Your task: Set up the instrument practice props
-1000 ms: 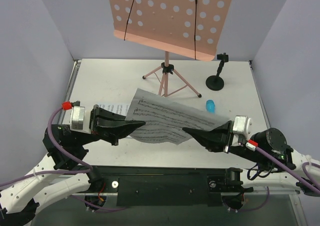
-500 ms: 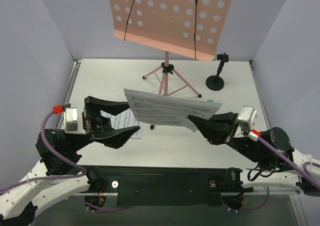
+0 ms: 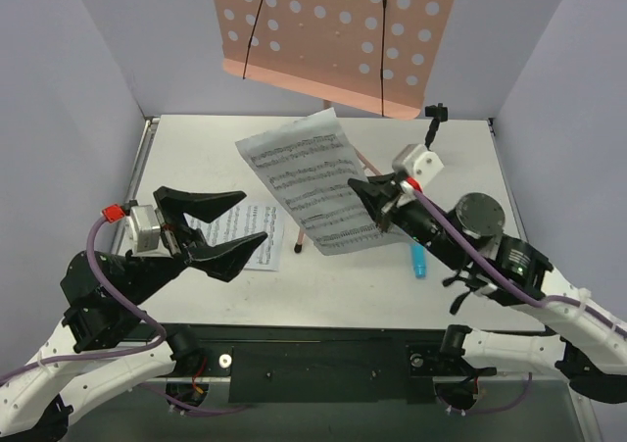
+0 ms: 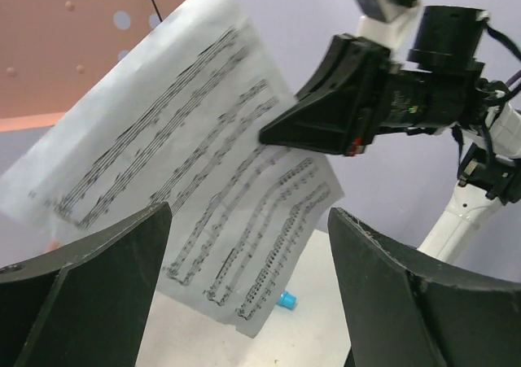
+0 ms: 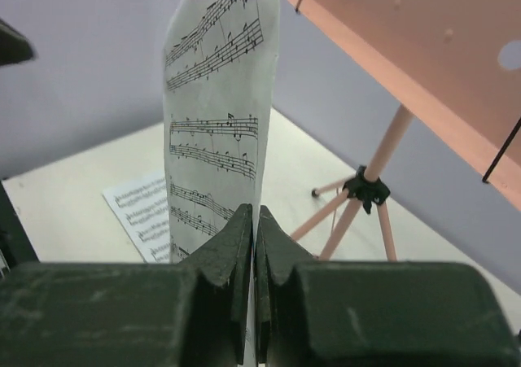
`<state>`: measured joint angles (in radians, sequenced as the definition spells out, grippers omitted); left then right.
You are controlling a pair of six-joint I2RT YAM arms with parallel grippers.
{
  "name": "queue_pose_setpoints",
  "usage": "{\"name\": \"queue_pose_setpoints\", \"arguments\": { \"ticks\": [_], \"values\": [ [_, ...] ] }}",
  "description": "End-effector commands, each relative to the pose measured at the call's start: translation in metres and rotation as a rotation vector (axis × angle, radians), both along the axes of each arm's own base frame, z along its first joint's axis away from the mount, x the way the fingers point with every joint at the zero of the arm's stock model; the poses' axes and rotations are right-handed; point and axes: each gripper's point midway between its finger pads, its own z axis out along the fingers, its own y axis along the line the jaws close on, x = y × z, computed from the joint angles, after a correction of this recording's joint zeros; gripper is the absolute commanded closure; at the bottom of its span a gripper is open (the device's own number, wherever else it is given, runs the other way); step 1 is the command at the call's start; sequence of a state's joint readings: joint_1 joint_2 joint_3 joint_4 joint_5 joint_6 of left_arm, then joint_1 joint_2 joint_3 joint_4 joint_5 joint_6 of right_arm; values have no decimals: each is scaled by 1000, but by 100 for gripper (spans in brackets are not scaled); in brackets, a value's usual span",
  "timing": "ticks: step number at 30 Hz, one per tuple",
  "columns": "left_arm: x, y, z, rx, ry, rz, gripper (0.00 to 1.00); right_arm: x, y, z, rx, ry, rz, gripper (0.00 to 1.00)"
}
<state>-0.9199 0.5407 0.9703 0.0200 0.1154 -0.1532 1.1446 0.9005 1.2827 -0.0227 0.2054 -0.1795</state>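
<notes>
Left gripper [image 3: 253,217]: fingers spread wide, nothing between them. One music sheet [image 3: 227,224] lies flat on the table directly under its tips. Second sheet [image 3: 309,172]: held in the air, rising from the right gripper [image 5: 254,220], whose fingers are pressed together on one edge. The pink stand [image 3: 328,30] is beyond the tips. Judgement: the paper is light, limp and easily creased. Grip it by the margin and support the free edge.
</notes>
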Motion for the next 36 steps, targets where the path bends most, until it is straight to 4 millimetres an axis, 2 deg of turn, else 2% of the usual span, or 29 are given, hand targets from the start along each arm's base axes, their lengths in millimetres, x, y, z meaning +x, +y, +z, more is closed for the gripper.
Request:
{"name": "queue_pose_setpoints", "arguments": {
  "ticks": [1, 4, 5, 6, 7, 13, 16, 19, 20, 23, 27, 28, 29, 30, 31, 32, 33, 36],
  "values": [
    [3, 9, 3, 14, 12, 41, 11, 20, 9, -3, 11, 70, 70, 100],
    [4, 6, 2, 28, 16, 38, 11, 28, 15, 16, 27, 52, 126, 100],
    [4, 6, 2, 30, 16, 39, 11, 32, 20, 14, 14, 56, 132, 100],
    [5, 5, 2, 32, 16, 39, 11, 30, 20, 27, 26, 33, 151, 100],
    [5, 6, 3, 31, 14, 41, 11, 33, 24, 30, 19, 25, 166, 100],
    [3, 4, 12, 44, -3, 31, 10, 40, 23, 76, 63, -52, 177, 100],
    [7, -2, 12, 61, -8, 32, 10, 45, 15, 95, 68, -107, 150, 100],
    [11, -8, 18, 78, -24, 32, 10, 54, 0, 116, 76, -161, 71, 100],
    [18, -15, 15, 104, -18, 41, 10, 59, -8, 121, 73, -182, 38, 100],
    [29, -24, 26, 113, -24, 62, 10, 79, -32, 136, 92, -209, -78, 100],
    [60, -48, 29, 143, 15, 112, 10, 100, -63, 155, 165, -252, -179, 100],
    [64, -46, 40, 127, 11, 132, 10, 101, -66, 163, 208, -260, -180, 100],
    [73, -55, 36, 145, 25, 135, 10, 108, -77, 167, 223, -270, -204, 100],
    [75, -54, 47, 130, 16, 145, 10, 108, -81, 174, 269, -270, -198, 100],
    [84, -62, 43, 145, 26, 148, 10, 115, -88, 178, 289, -270, -203, 100],
    [85, -61, 54, 129, 14, 153, 9, 114, -93, 188, 320, -291, -194, 100],
    [92, -68, 53, 139, 19, 153, 10, 121, -99, 190, 341, -283, -207, 100],
    [104, -72, 68, 115, 4, 165, 9, 126, -114, 205, 399, -336, -215, 100]
  ]
}}
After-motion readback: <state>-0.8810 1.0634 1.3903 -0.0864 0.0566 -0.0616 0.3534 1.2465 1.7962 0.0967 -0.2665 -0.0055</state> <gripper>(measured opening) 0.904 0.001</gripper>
